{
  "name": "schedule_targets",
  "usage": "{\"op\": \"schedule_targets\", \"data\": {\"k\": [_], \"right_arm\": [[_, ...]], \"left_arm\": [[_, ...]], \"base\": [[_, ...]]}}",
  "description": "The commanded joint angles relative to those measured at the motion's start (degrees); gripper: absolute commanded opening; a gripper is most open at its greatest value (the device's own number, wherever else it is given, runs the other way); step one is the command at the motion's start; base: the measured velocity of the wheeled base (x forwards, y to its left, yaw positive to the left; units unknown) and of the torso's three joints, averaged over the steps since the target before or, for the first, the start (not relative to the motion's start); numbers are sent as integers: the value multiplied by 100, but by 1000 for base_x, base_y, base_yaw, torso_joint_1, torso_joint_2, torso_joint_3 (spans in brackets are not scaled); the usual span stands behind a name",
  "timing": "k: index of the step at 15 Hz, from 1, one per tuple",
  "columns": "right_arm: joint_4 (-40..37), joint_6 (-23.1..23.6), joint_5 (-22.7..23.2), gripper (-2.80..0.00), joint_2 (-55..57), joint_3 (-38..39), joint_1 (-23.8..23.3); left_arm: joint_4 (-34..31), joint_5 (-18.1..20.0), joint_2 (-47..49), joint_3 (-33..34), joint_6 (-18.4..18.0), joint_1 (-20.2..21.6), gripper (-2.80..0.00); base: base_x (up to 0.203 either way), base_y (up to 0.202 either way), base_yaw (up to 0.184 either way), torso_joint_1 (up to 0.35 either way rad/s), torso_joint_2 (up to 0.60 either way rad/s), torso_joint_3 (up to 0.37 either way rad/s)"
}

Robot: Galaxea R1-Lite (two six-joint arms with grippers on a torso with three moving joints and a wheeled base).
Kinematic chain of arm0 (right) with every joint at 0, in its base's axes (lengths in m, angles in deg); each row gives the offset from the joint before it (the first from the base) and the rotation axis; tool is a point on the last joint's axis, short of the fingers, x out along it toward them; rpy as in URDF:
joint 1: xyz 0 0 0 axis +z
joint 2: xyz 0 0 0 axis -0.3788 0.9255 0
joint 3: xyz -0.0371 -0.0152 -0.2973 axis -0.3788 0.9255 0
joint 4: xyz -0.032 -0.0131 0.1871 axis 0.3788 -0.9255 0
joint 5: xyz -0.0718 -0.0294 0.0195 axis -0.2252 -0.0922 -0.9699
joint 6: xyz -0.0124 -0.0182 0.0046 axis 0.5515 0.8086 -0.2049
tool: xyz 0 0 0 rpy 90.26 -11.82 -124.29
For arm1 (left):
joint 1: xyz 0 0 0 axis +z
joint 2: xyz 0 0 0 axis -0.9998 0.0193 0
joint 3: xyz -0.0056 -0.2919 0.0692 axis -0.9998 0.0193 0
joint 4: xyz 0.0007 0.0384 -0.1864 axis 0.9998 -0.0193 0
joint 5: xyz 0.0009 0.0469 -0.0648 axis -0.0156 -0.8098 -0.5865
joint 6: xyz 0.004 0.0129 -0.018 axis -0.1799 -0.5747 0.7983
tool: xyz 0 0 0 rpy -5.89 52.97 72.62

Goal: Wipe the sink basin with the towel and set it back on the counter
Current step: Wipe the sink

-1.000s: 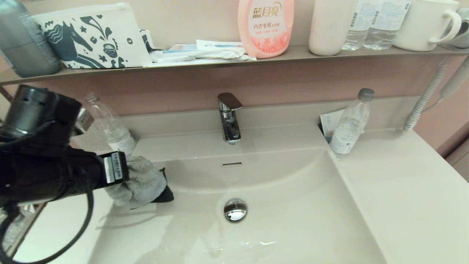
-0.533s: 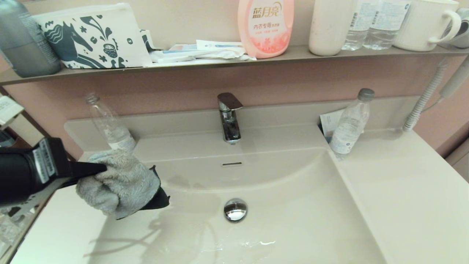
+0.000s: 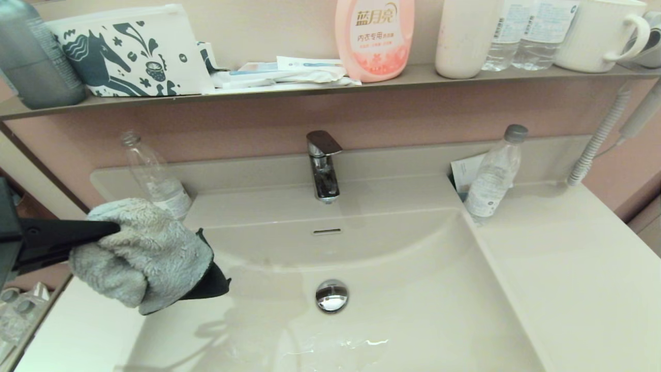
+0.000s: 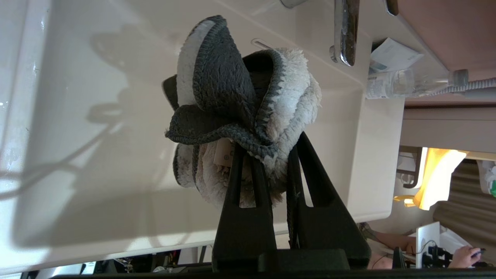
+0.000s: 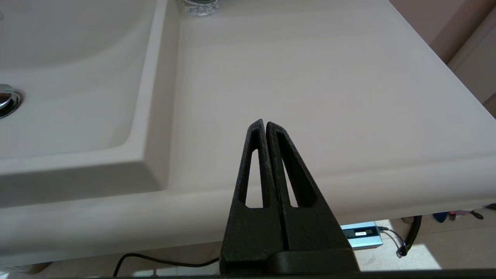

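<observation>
Grey fluffy towel [image 3: 144, 256] is bunched up in our left gripper [image 3: 111, 232], held in the air over the left edge of the basin [image 3: 413, 289], right where it meets the counter [image 3: 578, 268]. From the head view, the towel isn't touching the bowl; its shadow falls on the wet floor of the basin, left of the drain plug [image 3: 332, 295]. A clear bottle [image 3: 155, 175] stands just behind the towel, the tap [image 3: 323, 163] sits at the rear middle, and another bottle [image 3: 493, 173] stands at the basin's right rear corner. Up on the shelf [image 3: 310, 90] there's a horse-print pouch [image 3: 129, 51] and a pink bottle [image 3: 374, 36].

In the left wrist view, our black fingers [image 4: 244, 182] are clamped on the towel [image 4: 240, 104], dark side folded outward, pale fleece showing at the edges. The basin [image 4: 97, 116] is behind it.

In the right wrist view, our right gripper [image 5: 265, 128] sits idle with its fingers pressed together, holding nothing, at the front edge of the counter [image 5: 329, 97], right of the basin [image 5: 77, 97].
</observation>
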Motion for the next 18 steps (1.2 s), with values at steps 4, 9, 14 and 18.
{"op": "schedule_targets", "data": {"k": [4,9,14,18], "right_arm": [[1,1,-1,-280,7,0,1],[1,1,-1,-280,7,0,1],[1,1,-1,-280,7,0,1],[1,1,-1,-280,7,0,1]], "left_arm": [[-520,-66,-73,63,-572,469,-280],[-615,-34,-47,323,-1747,1781,-280],[-624,-36,-32,382,-2498,2606,-280],[-624,-42,92,365,-2922,3083,-280]], "base": [[0,0,0,0,0,0],[0,0,0,0,0,0],[0,0,0,0,0,0],[0,0,0,0,0,0]]}}
